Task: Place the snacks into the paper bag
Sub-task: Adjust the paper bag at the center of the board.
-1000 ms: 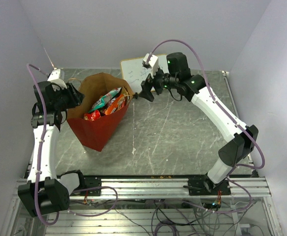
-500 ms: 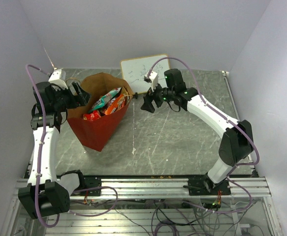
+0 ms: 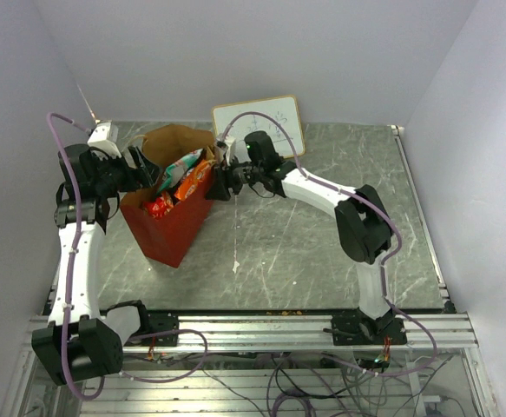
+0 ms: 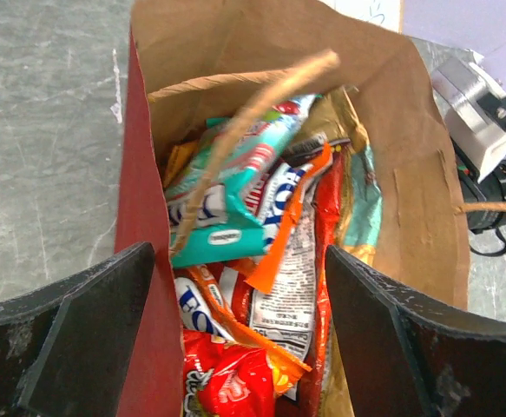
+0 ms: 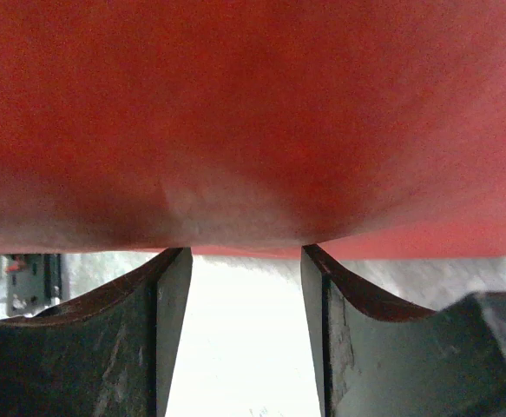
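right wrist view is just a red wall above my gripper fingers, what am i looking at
observer: the red outside of the paper bag; in the top view the right gripper sits close to its right side, near the rim.
operator: is everything packed
observer: the left wrist view shows the snacks inside the bag, teal, orange and red packets; none lies outside in the top view.
operator: and the other arm
observer: the left gripper hangs at the bag's left rim, jaws wide open, holding nothing.
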{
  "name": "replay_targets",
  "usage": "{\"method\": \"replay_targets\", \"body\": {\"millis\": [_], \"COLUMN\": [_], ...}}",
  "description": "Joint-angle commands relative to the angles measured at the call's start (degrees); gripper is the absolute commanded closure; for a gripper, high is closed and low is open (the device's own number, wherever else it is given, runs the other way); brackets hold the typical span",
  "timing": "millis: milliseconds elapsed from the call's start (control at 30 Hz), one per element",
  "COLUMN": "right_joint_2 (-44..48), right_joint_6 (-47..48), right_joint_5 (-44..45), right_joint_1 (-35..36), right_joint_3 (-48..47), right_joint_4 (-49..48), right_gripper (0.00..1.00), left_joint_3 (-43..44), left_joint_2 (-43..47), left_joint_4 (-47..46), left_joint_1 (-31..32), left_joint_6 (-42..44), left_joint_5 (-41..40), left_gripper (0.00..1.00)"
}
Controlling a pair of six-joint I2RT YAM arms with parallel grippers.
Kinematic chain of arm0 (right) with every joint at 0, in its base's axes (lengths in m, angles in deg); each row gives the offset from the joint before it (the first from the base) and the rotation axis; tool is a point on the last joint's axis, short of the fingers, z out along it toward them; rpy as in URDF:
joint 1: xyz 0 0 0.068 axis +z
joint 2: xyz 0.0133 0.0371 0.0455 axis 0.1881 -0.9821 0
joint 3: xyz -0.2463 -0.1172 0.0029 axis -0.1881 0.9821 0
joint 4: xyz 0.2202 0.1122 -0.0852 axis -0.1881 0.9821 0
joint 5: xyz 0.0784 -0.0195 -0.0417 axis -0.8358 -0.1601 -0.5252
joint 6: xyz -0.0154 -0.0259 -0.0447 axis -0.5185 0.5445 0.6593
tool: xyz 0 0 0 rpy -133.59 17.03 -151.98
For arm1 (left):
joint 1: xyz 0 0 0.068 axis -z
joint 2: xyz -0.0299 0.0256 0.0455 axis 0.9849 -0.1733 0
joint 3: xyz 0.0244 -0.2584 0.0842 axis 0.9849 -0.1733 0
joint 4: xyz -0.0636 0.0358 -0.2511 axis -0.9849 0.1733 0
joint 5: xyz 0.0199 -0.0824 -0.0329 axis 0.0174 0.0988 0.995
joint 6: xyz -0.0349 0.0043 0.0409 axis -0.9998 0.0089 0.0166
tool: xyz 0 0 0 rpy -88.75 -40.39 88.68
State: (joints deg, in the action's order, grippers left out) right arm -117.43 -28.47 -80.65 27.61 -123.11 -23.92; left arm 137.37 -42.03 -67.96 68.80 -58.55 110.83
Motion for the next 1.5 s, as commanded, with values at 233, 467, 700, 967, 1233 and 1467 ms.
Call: {"method": "replay_targets", "body": {"millis": [233, 467, 700, 967, 1233, 1467], "right_joint_2": [-8.4, -6.8, -1.2, 2.0, 7.3, 14.9], "right_joint_6": [-13.9, -15.2, -10.5, -5.3, 1.8, 11.9], "right_joint_5": [-8.1, -9.0, -10.2, -10.3, -8.2, 4.9], "right_joint_1": [0.7, -1.4, -4.1, -5.3, -9.0, -14.3], "right_joint_3": [-8.9, -6.5, -2.8, -1.0, 0.0, -1.4], "right_joint_4": [-8.0, -9.4, -6.0, -1.2, 6.2, 22.3], "right_gripper": [0.51, 0.5, 0.37, 0.32, 0.3, 0.17], "left_joint_3": [-0.3, 0.6, 4.0, 6.8, 12.4, 18.2], "left_joint_2": [-3.2, -2.3, -0.8, 1.0, 1.8, 0.2], "left_joint_4": [-1.1, -1.4, 2.2, 4.7, 10.1, 13.0], "left_joint_1": [-0.5, -0.5, -0.6, -0.6, -0.6, -0.6], "left_joint_6": [-1.7, -1.7, 2.1, 5.9, 12.4, 18.3], "left_joint_5": [5.4, 5.1, 1.9, -0.9, -6.0, -12.3], "left_gripper": [0.12, 0.13, 0.1, 0.06, 0.01, 0.0]}}
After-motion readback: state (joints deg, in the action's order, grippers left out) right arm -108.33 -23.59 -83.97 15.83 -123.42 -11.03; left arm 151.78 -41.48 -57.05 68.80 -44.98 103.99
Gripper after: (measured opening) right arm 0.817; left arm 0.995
